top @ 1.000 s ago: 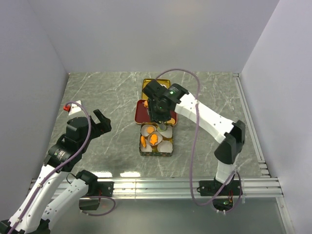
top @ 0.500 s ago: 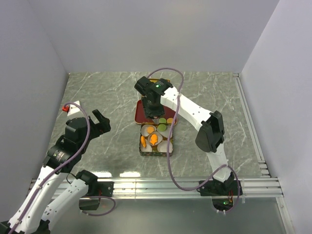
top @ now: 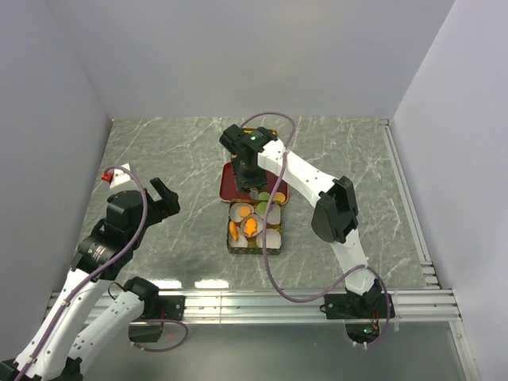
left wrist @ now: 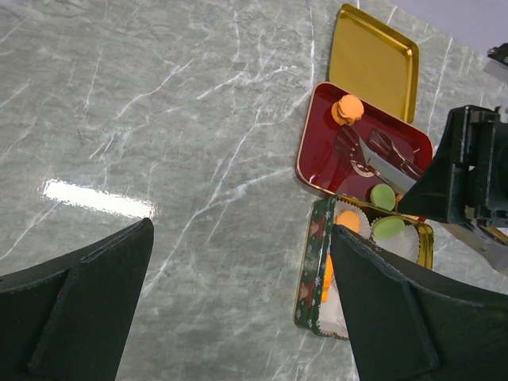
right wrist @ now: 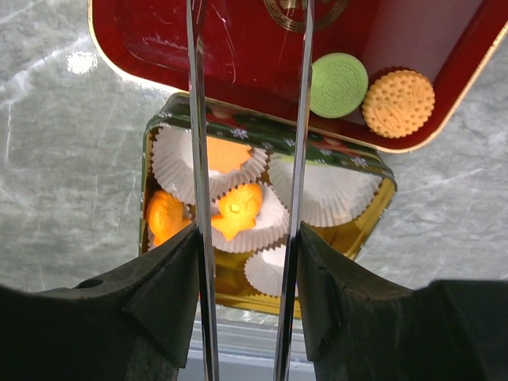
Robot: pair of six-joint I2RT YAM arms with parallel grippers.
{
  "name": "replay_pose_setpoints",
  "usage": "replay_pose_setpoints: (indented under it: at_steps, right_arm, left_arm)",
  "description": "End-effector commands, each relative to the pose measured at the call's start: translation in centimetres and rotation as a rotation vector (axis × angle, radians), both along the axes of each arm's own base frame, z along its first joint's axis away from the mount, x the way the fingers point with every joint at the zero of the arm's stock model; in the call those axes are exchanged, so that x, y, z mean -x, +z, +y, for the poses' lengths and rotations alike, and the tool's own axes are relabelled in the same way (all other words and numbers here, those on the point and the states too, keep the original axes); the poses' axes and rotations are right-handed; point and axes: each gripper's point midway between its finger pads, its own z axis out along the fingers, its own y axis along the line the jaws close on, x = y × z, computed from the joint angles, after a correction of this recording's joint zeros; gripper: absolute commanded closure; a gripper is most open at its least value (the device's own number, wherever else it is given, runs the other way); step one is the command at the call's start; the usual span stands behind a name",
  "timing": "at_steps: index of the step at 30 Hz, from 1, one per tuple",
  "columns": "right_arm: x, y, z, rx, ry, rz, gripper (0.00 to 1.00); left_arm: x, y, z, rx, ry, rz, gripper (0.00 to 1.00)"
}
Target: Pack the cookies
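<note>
1. Rectangular red metal tray (right wrist: 143, 48): on the grey marbled table (top: 159, 151), directly beneath the fingers of the right end effector (top: 253, 192). Holds a round green cookie (right wrist: 339, 85) and a round orange cookie (right wrist: 398, 103), touching, in the corner right of those fingers.
2. Rectangular green tin (right wrist: 262, 131): abuts the tray on the arm-base side of the end effector. Holds white pleated paper cups (right wrist: 325, 190). The fish-shaped orange cookie (right wrist: 236, 210) sits in a cup between the fingers. Another orange piece (right wrist: 164, 216) lies left of them.
3. Rectangular gold metal tray (left wrist: 373, 59): beyond the red tray, just beside it.
4. Left end effector (left wrist: 242, 262): well left of all three, over the table.
</note>
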Motion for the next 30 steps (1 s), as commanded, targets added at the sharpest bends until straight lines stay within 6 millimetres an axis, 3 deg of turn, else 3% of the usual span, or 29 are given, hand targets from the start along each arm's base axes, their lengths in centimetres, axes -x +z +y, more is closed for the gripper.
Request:
replay_pose_setpoints:
  at_steps: [1, 24, 30]
  right_arm:
    - [-1.3, 0.4, 0.6, -0.027, -0.001, -0.024, 0.46]
    - [-4.2, -2.2, 0.7, -0.040, -0.039, 0.004, 0.46]
    - [-4.8, -1.8, 0.8, -0.063, -0.051, -0.006, 0.53]
  left_arm:
    - [-0.5, 0.4, -0.2, 0.002, -0.010, -0.019, 0.00]
    - [-0.6, 0.3, -0.2, -0.003, -0.012, -0.016, 0.01]
    - [-0.6, 0.2, -0.1, -0.004, -0.008, -0.014, 0.01]
